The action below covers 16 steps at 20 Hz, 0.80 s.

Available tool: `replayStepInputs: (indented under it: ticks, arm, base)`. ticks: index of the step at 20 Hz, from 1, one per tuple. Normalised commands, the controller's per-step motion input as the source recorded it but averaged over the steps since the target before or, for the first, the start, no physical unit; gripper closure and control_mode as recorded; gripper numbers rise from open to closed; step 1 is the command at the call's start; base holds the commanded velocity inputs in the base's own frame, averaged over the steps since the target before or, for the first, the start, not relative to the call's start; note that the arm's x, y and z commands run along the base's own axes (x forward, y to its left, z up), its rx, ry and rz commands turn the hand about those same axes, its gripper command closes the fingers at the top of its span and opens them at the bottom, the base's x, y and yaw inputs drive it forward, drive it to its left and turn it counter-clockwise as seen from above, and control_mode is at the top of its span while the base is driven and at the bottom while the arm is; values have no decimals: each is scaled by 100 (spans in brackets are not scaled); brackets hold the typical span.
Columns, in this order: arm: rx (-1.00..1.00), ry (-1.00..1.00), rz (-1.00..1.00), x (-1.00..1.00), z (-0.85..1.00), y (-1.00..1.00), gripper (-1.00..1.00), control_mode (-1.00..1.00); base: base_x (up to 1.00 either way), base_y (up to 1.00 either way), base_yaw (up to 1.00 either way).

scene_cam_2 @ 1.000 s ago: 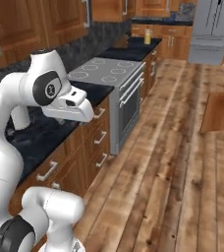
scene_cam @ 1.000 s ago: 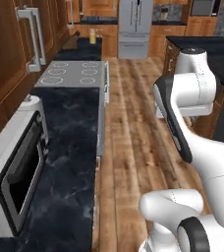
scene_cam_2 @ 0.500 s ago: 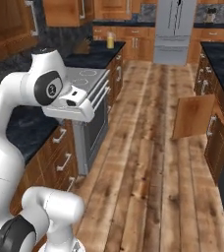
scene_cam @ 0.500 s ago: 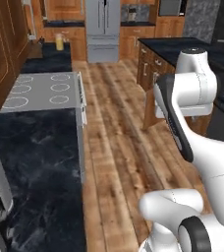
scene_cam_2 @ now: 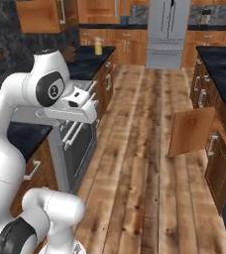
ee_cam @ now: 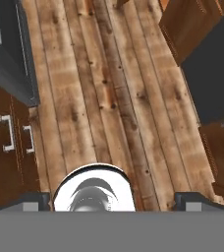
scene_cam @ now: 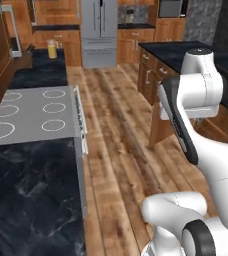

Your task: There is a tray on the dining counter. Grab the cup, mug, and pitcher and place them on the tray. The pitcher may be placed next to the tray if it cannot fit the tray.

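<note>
The pitcher point(scene_cam: 51, 49), a glass of orange-yellow liquid, stands far back on the black counter beyond the stove, also seen in the right base view point(scene_cam_2: 98, 47). My gripper point(ee_cam: 114, 202) hangs open over the wooden floor with nothing between its fingertips point(ee_cam: 35, 201). It is far from the pitcher. My hand point(scene_cam_2: 78, 100) is held at counter height in front of the oven. The tray, cup and mug are out of view. A black-topped counter point(scene_cam_2: 219, 62) runs along the right; I cannot tell whether it is the dining counter.
A grey cooktop point(scene_cam: 26, 107) sits in the left counter, with the oven point(scene_cam_2: 78, 144) below it. A steel fridge point(scene_cam: 100, 30) closes the far end of the aisle. A cabinet door point(scene_cam_2: 190, 131) stands open into the aisle on the right. Wooden floor point(ee_cam: 99, 88) runs between the counters.
Both base views have swung with the base: the fridge has shifted toward the middle and the cooktop is nearer on the left. The arm holds the same pose, gripper open.
</note>
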Motion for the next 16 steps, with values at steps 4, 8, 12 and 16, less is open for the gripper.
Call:
replayStepInputs:
  ticks: [4,8,12,16]
  arm:
    - [0,0,0,0,0,0,-100,100]
    - [0,0,0,0,0,0,-100,100]
    - [0,0,0,0,0,0,-100,100]
    - [0,0,0,0,0,0,-100,100]
  base:
    - [100,6,0]
    - [100,1,0]
    - [100,1,0]
    - [100,2,0]
